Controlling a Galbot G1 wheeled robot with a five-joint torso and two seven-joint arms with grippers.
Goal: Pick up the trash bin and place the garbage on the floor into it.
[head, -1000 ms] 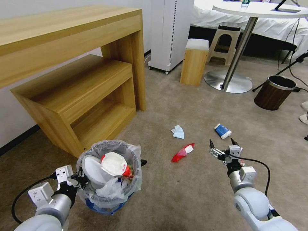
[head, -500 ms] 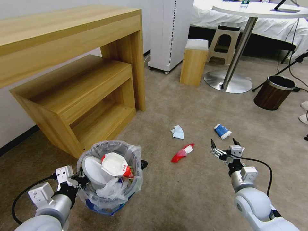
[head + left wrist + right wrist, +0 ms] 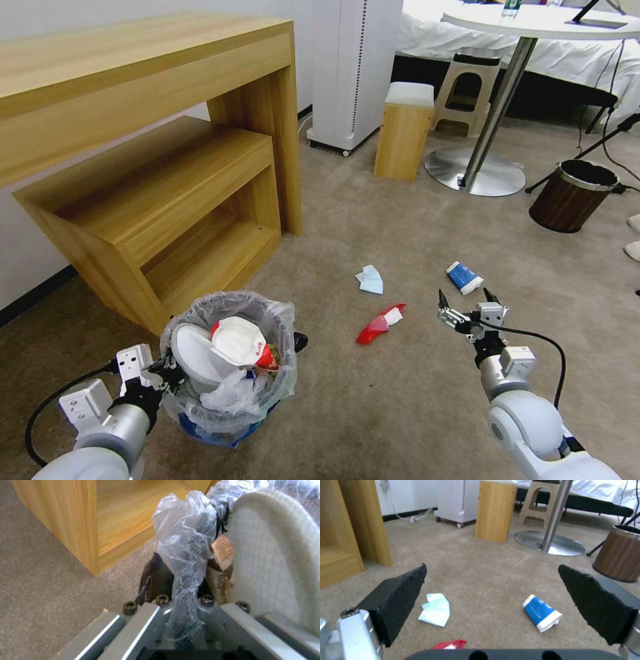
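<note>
My left gripper is clamped on the rim of the trash bin, with the clear liner bag bunched between its fingers in the left wrist view. The bin sits upright at my lower left, just in front of the wooden shelf unit, stuffed with a white slipper and a white wrapper with red print I can't read. A brown scrap pressed against the slipper shows digits that look like "100", though I can't be sure.

My right gripper hangs wide open and empty above the carpet. Between its pads lie the light-blue mask and the blue-white paper cup; the cup is on its side, its long axis running diagonally, its white lettering too small to read. The red wrapper lies near the gripper, toward the bin, half cut off in the right wrist view.
</note>
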